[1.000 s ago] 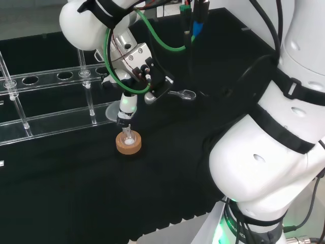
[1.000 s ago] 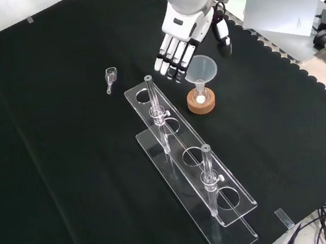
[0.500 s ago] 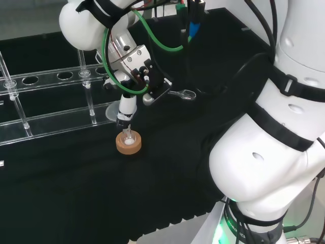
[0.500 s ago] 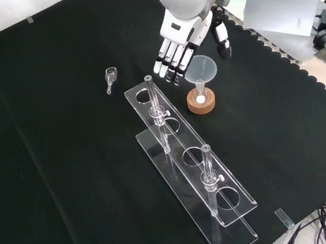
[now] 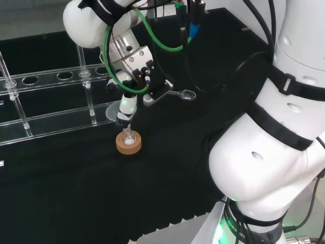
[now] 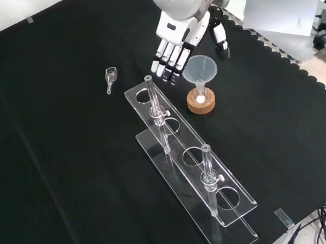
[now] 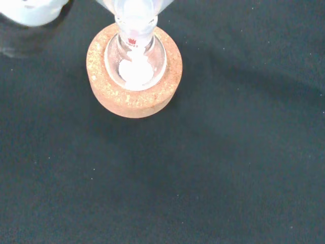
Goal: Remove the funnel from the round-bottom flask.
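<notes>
Now your hand [image 6: 179,26] is open, fingers straight, near the top middle of the front view. Just beside it, the funnel [image 6: 199,68] sits in the flask [image 7: 135,63] on its cork ring [image 6: 201,103]. Clear, light, slippery and easy to break, I think; pinch its wide rim

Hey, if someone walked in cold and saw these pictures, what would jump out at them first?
In the front view, the hand hangs open over a clear funnel sitting in a flask on a cork ring. Left of it there, a long clear rack crosses the black cloth.
</notes>
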